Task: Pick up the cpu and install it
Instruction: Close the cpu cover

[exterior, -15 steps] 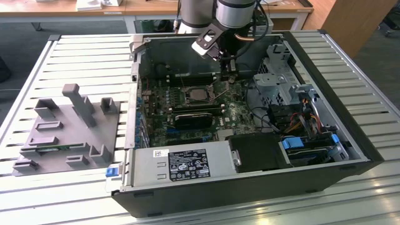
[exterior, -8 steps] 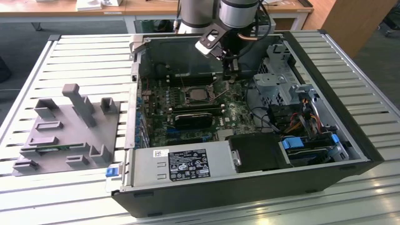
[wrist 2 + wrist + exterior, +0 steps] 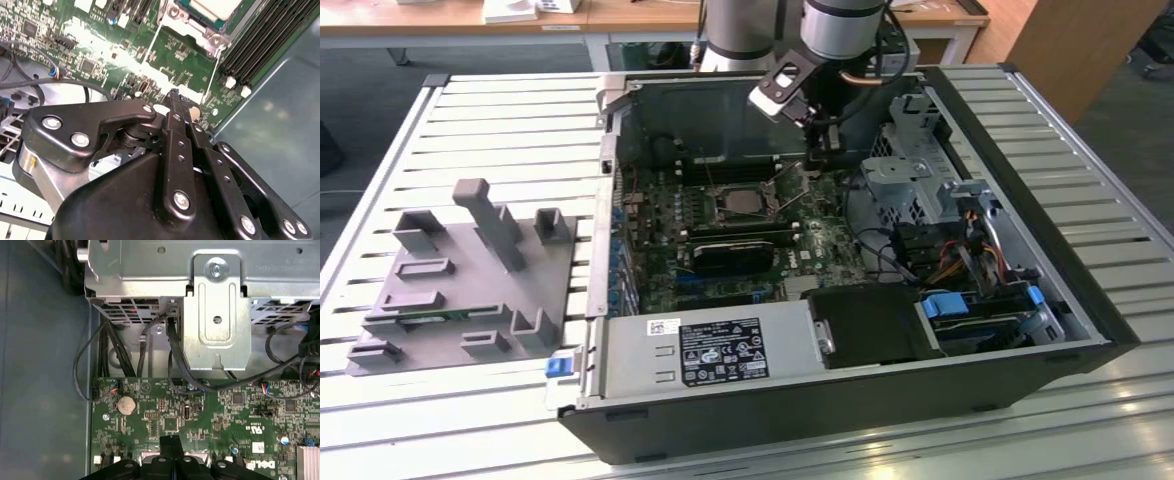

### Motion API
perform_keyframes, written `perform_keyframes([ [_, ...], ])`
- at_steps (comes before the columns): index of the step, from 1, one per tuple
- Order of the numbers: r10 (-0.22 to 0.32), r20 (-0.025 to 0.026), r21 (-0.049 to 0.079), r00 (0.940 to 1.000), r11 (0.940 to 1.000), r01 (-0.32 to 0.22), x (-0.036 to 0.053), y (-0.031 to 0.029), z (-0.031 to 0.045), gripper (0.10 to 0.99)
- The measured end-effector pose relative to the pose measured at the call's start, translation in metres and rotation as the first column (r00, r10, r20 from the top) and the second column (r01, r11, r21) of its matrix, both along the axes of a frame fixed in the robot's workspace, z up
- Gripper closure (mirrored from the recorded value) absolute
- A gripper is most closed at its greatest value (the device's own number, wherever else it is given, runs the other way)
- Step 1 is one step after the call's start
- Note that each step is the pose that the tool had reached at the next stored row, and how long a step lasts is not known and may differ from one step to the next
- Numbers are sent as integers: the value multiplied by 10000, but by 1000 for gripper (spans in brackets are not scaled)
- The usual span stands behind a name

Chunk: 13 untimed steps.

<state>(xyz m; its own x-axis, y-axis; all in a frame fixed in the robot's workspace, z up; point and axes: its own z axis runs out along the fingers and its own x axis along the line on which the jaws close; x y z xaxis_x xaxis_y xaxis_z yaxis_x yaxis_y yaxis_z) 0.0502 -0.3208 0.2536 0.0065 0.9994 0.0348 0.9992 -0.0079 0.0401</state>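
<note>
Most of the job looks done: cpu [image 3: 749, 201] sits in the socket [image 3: 216, 41]; jaws, pressed together and empty, hover beside it over the motherboard [image 3: 225, 410].

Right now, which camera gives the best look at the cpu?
The exterior view: the whole cpu shows there, seated on the board. The second wrist view catches part of the cpu, cut off at the picture's edge. The first wrist view faces the board near the metal cage.
</note>
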Motion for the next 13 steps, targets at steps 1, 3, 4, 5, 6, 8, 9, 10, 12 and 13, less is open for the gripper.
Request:
perform_keyframes([
  [1, 0, 0, 1, 10000, 10000, 0, 14, 4, -2, 980],
  [3, 1, 0, -5, 10000, 10000, -1, 36, 14, -4, 980],
  [4, 0, 0, -6, 10000, 10000, 0, 44, 17, -6, 980],
  [5, 0, 0, -8, 10000, 10000, 0, 54, 23, -8, 980],
  [6, 0, -1, -10, 10000, 10000, 0, 63, 28, -10, 980],
  [8, 0, -3, -14, 10000, 10000, 0, 80, 36, -18, 980],
  [9, 0, -4, -16, 10000, 10000, 0, 84, 38, -24, 980],
  [10, -1, -7, -18, 10000, 10000, 1, 84, 40, -32, 980],
  [12, 0, -17, -17, 10000, 10000, 0, 89, 42, -51, 980],
  [13, -1, -20, -17, 10000, 10000, 1, 91, 42, -62, 980],
])
